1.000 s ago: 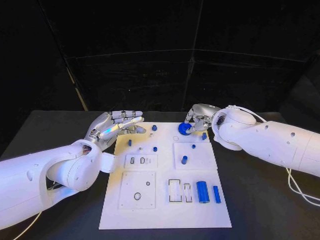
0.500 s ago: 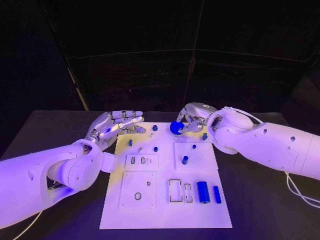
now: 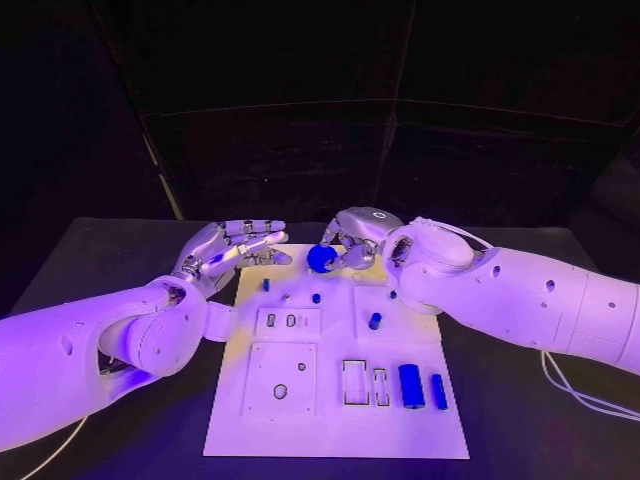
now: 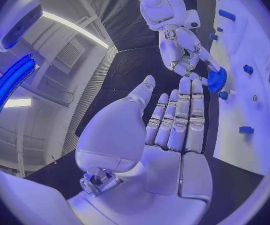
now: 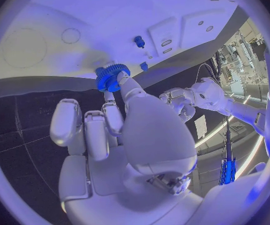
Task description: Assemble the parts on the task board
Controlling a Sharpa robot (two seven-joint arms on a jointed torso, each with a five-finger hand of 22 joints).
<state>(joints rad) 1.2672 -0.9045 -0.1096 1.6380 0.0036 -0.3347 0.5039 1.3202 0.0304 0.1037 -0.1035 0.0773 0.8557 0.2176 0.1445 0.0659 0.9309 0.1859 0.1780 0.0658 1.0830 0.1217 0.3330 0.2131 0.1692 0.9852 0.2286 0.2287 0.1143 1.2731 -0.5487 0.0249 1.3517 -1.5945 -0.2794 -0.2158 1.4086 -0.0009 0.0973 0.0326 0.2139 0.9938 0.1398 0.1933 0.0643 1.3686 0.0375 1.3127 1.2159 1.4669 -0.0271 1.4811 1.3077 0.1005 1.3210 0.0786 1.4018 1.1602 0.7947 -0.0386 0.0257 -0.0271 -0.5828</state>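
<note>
- Gear (image 3: pixel 322 259) placement seems the step in hand: our right hand (image 3: pixel 352 237) pinches a blue toothed gear above the task board (image 3: pixel 335 420), upper middle of the head view.
- Next, we judge, it must be lowered squarely onto its peg.
- Our left hand (image 3: pixel 234 247) hovers left of the gear, fingers straight, together, holding nothing.

A robotics lab or test cell: black curtains (image 3: pixel 320 150) hang behind the black tabletop (image 3: pixel 118 250), enclosing it. Above the curtains, bare ceiling ducting and strip lights (image 4: pixel 72 27) run overhead.
</note>
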